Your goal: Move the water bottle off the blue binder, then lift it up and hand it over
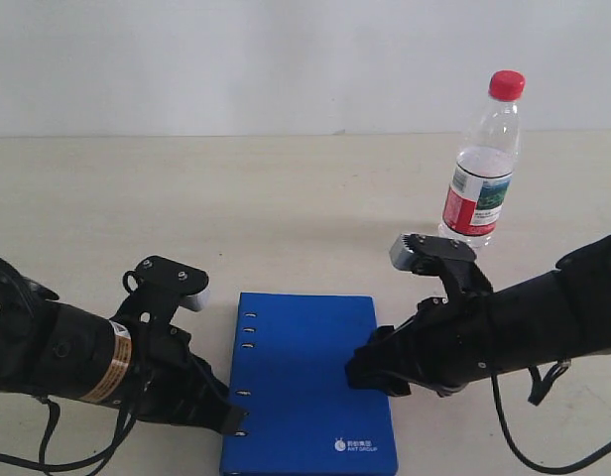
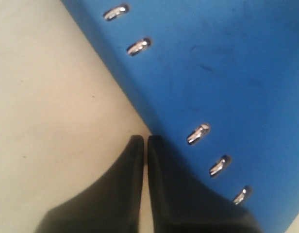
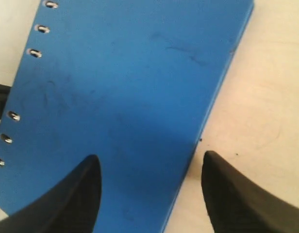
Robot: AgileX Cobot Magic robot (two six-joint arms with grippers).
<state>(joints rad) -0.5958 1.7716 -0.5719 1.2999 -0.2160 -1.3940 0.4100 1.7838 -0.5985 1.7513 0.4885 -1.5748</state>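
Observation:
The water bottle stands upright on the table at the right rear, off the binder and apart from both grippers. The blue binder lies flat at the front centre with nothing on it. My left gripper is shut, its tips at the binder's spine edge beside the rivets. The left gripper holds nothing. My right gripper is open over the binder's opposite long edge. In the right wrist view the right gripper straddles that edge of the binder, one finger above the cover, the other above the table.
The pale wooden table runs back to a white wall. Both black arms rest low at the front left and front right, with cables trailing near the front edge.

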